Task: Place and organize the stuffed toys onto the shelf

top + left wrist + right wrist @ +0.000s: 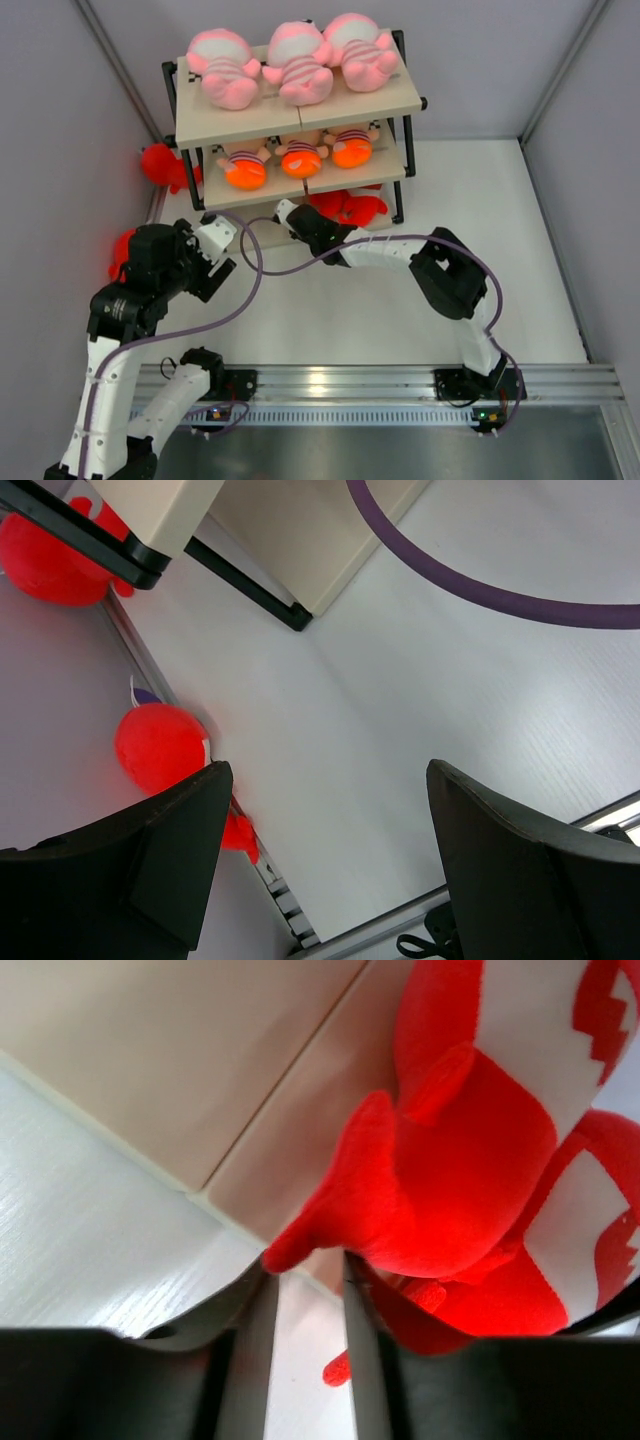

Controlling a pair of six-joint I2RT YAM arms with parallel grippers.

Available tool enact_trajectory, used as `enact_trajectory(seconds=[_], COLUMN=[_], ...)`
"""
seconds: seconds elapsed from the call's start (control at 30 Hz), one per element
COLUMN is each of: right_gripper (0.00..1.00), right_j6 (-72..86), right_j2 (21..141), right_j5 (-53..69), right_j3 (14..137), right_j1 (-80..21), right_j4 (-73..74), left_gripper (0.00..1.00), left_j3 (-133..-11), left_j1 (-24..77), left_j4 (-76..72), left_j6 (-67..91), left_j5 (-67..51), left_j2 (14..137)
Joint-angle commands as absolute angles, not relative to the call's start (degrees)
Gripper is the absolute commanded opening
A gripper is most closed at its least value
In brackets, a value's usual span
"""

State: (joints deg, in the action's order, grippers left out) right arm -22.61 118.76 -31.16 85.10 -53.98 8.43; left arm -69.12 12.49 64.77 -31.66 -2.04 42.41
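At the left edge of the counter, a loose red shark point(119, 250) is seen just beside the left jaws point(325, 780), outside one finger rather than between the two. Its long axis cannot be told, since only a rounded red bulk is shown. These jaws are spread wide and empty, and this arm is judged much the nearer. A second loose shark point(160, 165) is lodged against the far-left leg of the shelf point(200, 125). Two more sharks point(350, 208) are counted on the lowest board, where the right jaws point(310, 1270) are set narrow, with nothing gripped and a fin at their tips. Six striped dolls point(298, 62) are counted, three on each upper board.
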Motion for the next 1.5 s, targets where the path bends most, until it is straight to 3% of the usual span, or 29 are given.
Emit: enact_trajectory(seconds=[0.0,0.03,0.13,0.4,0.77,1.13,1.4,1.47], right_gripper=[0.35,0.42,0.52,0.62,0.63,0.64,0.66,0.66], right_j6=[-22.5,-22.41,-22.32,-22.41,-21.01,-18.02,-16.35,-15.74], right_j2=[115.32,114.36,112.42,106.09,92.64,79.99,75.68,75.24], right_j5=[-28.48,-28.3,-27.77,-26.37,-22.33,-19.25,-16.88,-16.17], right_j3=[83.07,82.71,81.3,75.68,66.46,59.77,58.89,58.71], right_j1=[-53.96,-54.23,-54.49,-56.07,-58.27,-58.8,-58.89,-58.8], right_j4=[4.14,3.96,3.43,2.02,2.02,2.11,2.9,2.99], left_gripper=[0.85,0.85,0.85,0.85,0.83,0.79,0.83,0.92], left_j3=[-67.59,-67.5,-67.32,-68.65,-66.27,-68.21,-65.74,-68.01], left_j1=[12.66,12.57,12.57,9.07,0.35,-23.72,-32.17,-32.25], left_j4=[64.86,64.78,64.86,70.22,68.74,59.87,40.71,39.47], left_j6=[-31.55,-31.38,-31.29,-29.8,-29.53,-33.39,-32.08,-31.38], left_j5=[-0.62,-0.62,1.84,4.05,6.94,-0.62,7.74,3.55], left_j2=[42.28,42.28,42.28,43.95,48.24,64.15,79.16,81.55])
